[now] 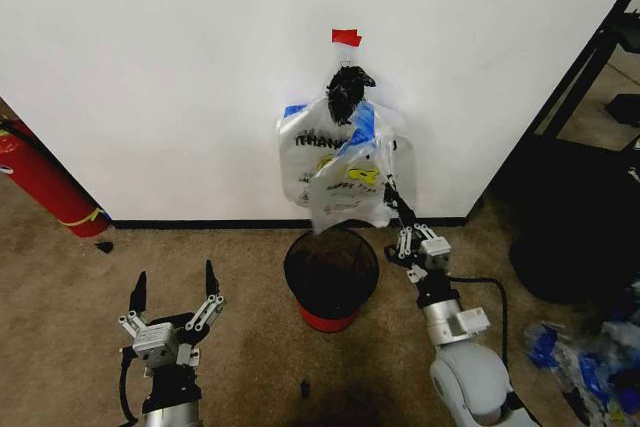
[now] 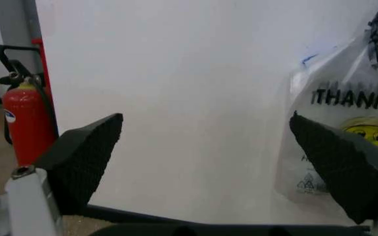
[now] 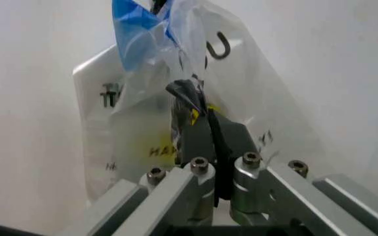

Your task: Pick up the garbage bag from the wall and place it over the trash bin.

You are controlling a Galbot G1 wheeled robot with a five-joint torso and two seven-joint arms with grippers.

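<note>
Gripping the garbage bag (image 1: pixel 350 162) low on its right edge with our right gripper (image 1: pixel 392 197), fingers clamped on the crinkly plastic.
Nearest us, our left gripper (image 1: pixel 172 287) hovers high over the carpet (image 1: pixel 240 347) with its jaws spread wide, holding nothing, well apart from the bag. Between the two grippers, just left of the right one and below it, sits the trash bin (image 1: pixel 331 277). Up from the right gripper the garbage bag hangs against the wall (image 1: pixel 180 67), over a flatter white THANK YOU bag (image 2: pixel 336 147), bunched at a black knot under red tape (image 1: pixel 346 37). Far left of our left gripper stands a fire extinguisher (image 1: pixel 45 182).
</note>
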